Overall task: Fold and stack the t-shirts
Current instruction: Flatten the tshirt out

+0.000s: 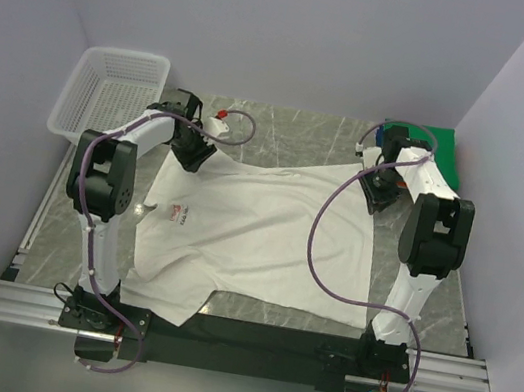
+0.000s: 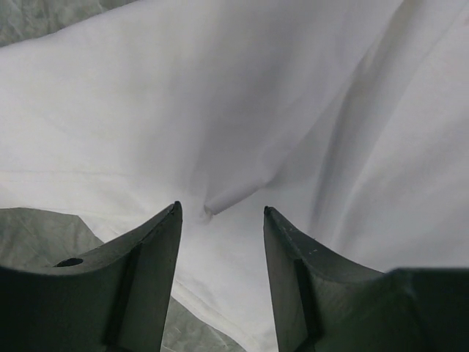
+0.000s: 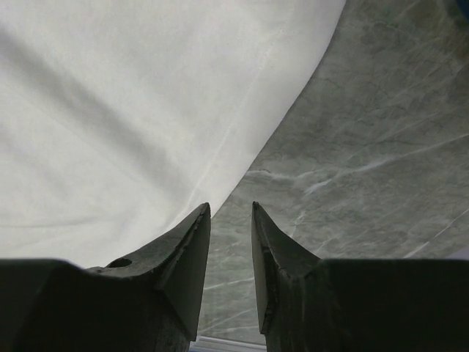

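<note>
Lilac walls (image 1: pixel 273 15), grey-green marbled tabletop (image 1: pixel 295 126). White short-sleeved cloth t-shirt (image 1: pixel 257 226) under spread left claw (image 2: pixel 221 207); its hem left of parted, empty right claw (image 3: pixel 230 205).

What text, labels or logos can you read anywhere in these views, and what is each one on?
Chest logo on the white t-shirt: a small red mark with darker lettering, too small to read.
White mesh basket: no text visible.
Both wrist views: only plain white cloth and the marble table, no text at all.
</note>
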You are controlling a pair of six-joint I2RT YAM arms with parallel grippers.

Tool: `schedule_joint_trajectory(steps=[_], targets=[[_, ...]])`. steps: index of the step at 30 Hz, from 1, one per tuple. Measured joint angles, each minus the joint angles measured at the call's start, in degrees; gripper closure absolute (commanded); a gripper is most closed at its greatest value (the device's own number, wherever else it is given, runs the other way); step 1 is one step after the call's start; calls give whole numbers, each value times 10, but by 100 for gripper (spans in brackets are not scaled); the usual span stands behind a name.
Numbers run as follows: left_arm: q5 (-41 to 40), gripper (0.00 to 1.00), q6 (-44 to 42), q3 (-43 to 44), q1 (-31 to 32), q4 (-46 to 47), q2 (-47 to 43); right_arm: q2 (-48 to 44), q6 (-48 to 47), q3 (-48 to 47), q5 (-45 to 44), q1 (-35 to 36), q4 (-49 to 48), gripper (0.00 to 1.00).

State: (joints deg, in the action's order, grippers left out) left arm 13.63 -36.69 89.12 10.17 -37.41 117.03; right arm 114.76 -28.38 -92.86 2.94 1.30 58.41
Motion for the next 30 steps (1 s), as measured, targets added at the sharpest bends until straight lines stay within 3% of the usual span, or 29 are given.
schedule_joint_trajectory(steps=[5,6,9,12,18,23,24,26,27,30], targets=[[0,55,-7,0,6,-3,3,0,0,0,1,0,0,63],[0,69,-9,1,7,-5,4,0,0,0,1,0,0,63],[0,90,-16,11,7,-12,17,0,0,0,2,0,0,64],[-5,99,-15,27,8,-12,30,0,0,0,2,-1,0,64],[-32,99,6,157,13,19,74,0,2,-2,3,-1,-1,67],[-41,96,25,294,27,115,151,2,12,-27,12,-2,-1,69],[-43,84,29,311,31,139,168,6,16,-38,14,-2,-1,70],[-45,72,33,321,41,188,194,16,22,-59,22,-2,-3,71],[-45,62,35,321,46,210,206,22,25,-69,26,-2,-4,71],[-59,50,47,313,57,251,231,45,35,-92,32,-2,-4,73]])
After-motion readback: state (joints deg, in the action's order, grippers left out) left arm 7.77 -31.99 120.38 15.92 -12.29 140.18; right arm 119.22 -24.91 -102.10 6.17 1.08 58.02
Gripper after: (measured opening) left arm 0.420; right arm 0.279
